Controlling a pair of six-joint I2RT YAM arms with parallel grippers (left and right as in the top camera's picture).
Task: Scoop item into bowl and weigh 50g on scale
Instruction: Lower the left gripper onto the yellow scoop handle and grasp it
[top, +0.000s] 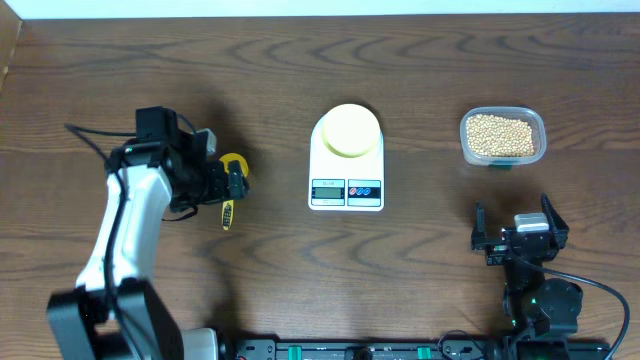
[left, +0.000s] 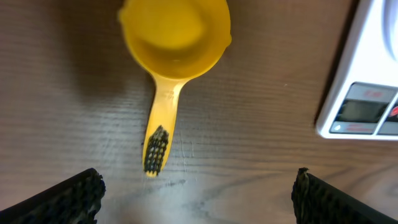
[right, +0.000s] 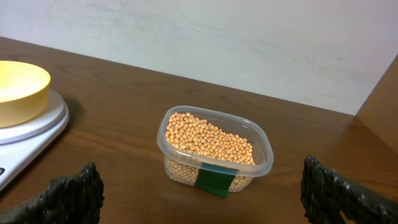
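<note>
Yellow scoop (left: 166, 93): just ahead of left gripper (left: 198, 190), jaws apart, empty; handle runs toward desk's robot-side edge; right gripper (right: 200, 200) well apart, likewise open

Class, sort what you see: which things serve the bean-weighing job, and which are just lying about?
For the job: beans, clear container, yellow scoop, bowl, scale.
Just there: table, wall.

Dark wood table (top: 300, 70). Directly on it: scale (top: 330, 168) mid-table, yellow scoop (left: 168, 81) lying flat to its left, clear tub (right: 180, 171) to its right. All three well apart.
</note>
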